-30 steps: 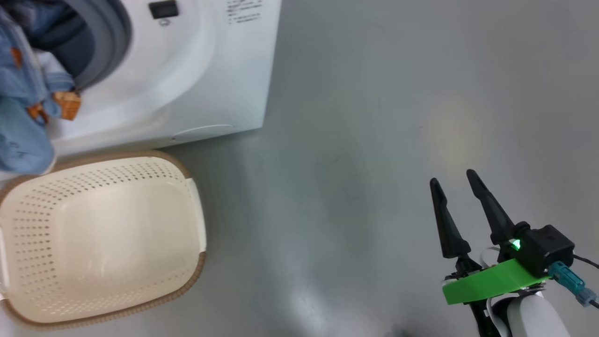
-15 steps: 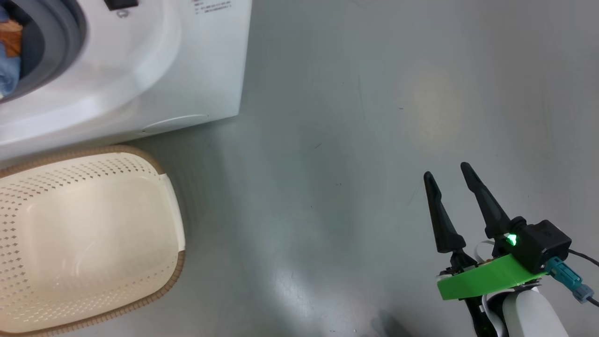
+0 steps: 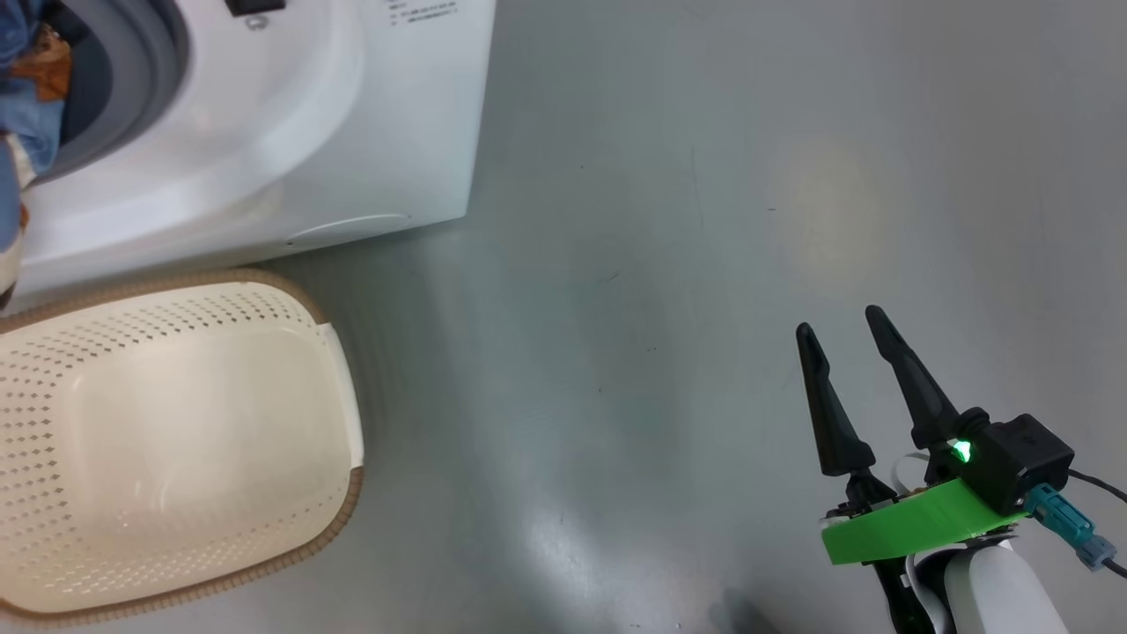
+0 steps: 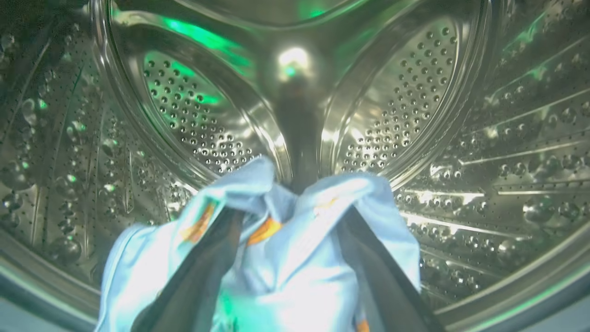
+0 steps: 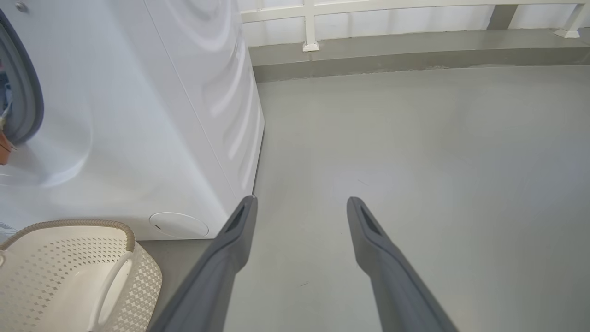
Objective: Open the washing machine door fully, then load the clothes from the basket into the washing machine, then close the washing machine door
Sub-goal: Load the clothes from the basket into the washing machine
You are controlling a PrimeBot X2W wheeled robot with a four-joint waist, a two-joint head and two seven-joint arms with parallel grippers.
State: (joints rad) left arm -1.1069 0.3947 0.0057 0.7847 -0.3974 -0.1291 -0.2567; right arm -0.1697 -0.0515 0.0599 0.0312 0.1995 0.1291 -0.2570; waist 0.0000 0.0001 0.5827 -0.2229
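Observation:
The white washing machine (image 3: pixel 264 132) stands at the upper left, its grey gasket (image 3: pixel 141 79) showing; the washing machine door is out of view. Light blue clothes (image 3: pixel 26 114) lie at the opening's edge. In the left wrist view my left gripper (image 4: pixel 290 216) is inside the perforated steel drum (image 4: pixel 193 115), jaws wide apart, with the blue clothes (image 4: pixel 286 276) draped loosely over both fingers. The cream basket (image 3: pixel 343 519) sits on the floor before the machine with nothing in it. My right gripper (image 3: pixel 845 335) hovers open over bare floor at the lower right.
Grey floor (image 3: pixel 660 220) spreads to the right of the machine. In the right wrist view my right gripper (image 5: pixel 302 200) points past the machine's side (image 5: pixel 221 92) toward a low kerb and white railing (image 5: pixel 368 27); the basket (image 5: pixel 129 235) is at the lower left.
The head camera has swung, shifting the whole picture. Less of the blue garment hangs in front of the opening than a second ago. The right gripper has kept its pose.

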